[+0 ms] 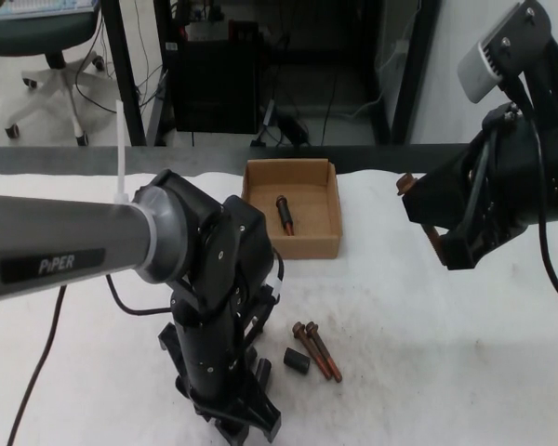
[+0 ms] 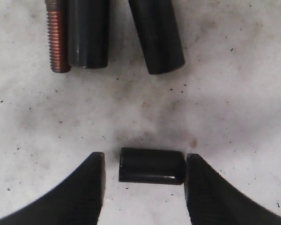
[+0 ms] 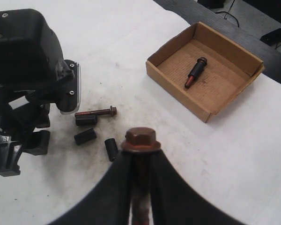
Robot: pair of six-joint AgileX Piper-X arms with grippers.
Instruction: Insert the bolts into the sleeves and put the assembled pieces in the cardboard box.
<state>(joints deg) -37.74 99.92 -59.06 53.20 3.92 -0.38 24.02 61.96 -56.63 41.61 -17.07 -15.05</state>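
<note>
My left gripper (image 2: 144,161) points down at the white table and is open, one finger on each side of a short black sleeve (image 2: 152,165) lying flat, with a small gap on the left side only. Beyond it lie two more sleeves (image 2: 86,33) (image 2: 157,35) and a bolt's copper thread (image 2: 58,40). My right gripper (image 3: 140,159) hangs above the table at the right and is shut on a rusty bolt (image 3: 140,140), hex head outward. The cardboard box (image 1: 293,246) holds one assembled piece (image 1: 285,215). Two loose bolts (image 1: 318,351) and a sleeve (image 1: 298,360) lie beside the left gripper (image 1: 246,423).
The left arm (image 1: 65,242) crosses the front left of the bench. A black cable (image 1: 37,372) trails beside it. The bench's dark back edge (image 1: 74,160) runs behind the box, and free white table stretches between the loose parts and the right arm (image 1: 502,195).
</note>
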